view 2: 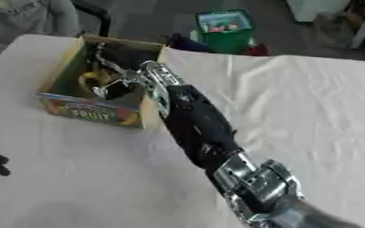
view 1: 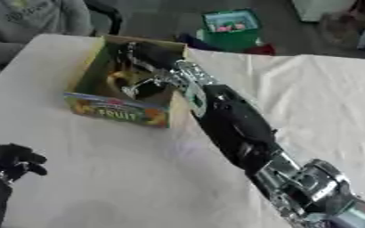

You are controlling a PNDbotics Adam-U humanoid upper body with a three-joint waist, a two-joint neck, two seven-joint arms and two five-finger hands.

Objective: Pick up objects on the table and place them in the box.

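The right hand (view 1: 143, 55) reached down inside the box (view 1: 115, 111), so the placing step looked to be in hand. Its fingers were apart. A yellow thing (view 1: 122, 76) was between them and the thumb. Next the hand needed to lift clear. The left hand (view 1: 13, 159) idled, fingers curled, above the table (view 1: 139, 178).

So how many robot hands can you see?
2. The right black robot hand reaches into the cardboard fruit box; the left black robot hand hovers over the lower left of the white tablecloth.
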